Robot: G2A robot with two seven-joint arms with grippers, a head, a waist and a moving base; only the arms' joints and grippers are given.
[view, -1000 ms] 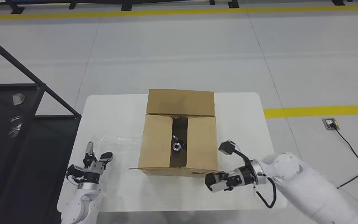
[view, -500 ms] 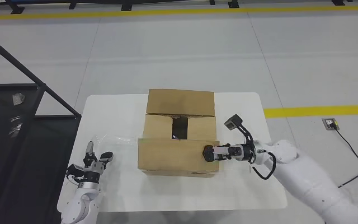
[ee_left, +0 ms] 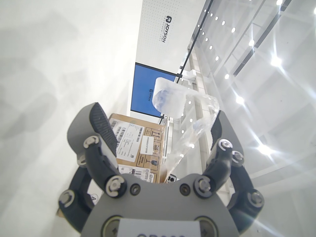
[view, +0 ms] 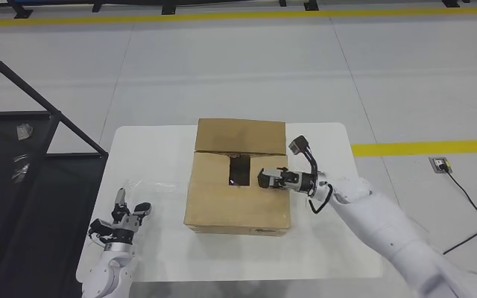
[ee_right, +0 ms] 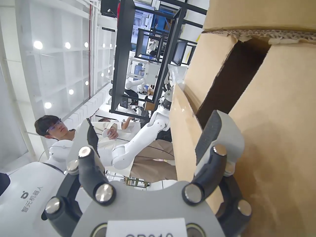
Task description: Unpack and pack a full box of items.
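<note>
White table (view: 328,141) w/ cardboard box (view: 223,205) at its middle. Box top is mostly covered by folded flaps. The far flap (view: 241,135) lies open, tipped away from the robot, and a dark gap (view: 240,170) shows just inside it.

Right gripper (view: 262,179) is over the box top, just right of the gap, fingers spread & gripping nothing. Its wrist view shows one pad (ee_right: 209,129) against the cardboard at the gap's edge.

Left gripper (view: 128,205) is well apart from the box, off its front-left corner, pointing up, fingers released. A clear plastic bag (view: 149,185) lies btwn it & the box.

Step looks like shutting the top for packing. To do it well:
- Press w/ the flat of the pad near the flap's free edge, so the card doesn't buckle into the gap.
- Keep fingertips out of the gap, since they could snag there.
- Box prob. light & may slide, so push straight down, not sideways.
- Far flap goes over last.
</note>
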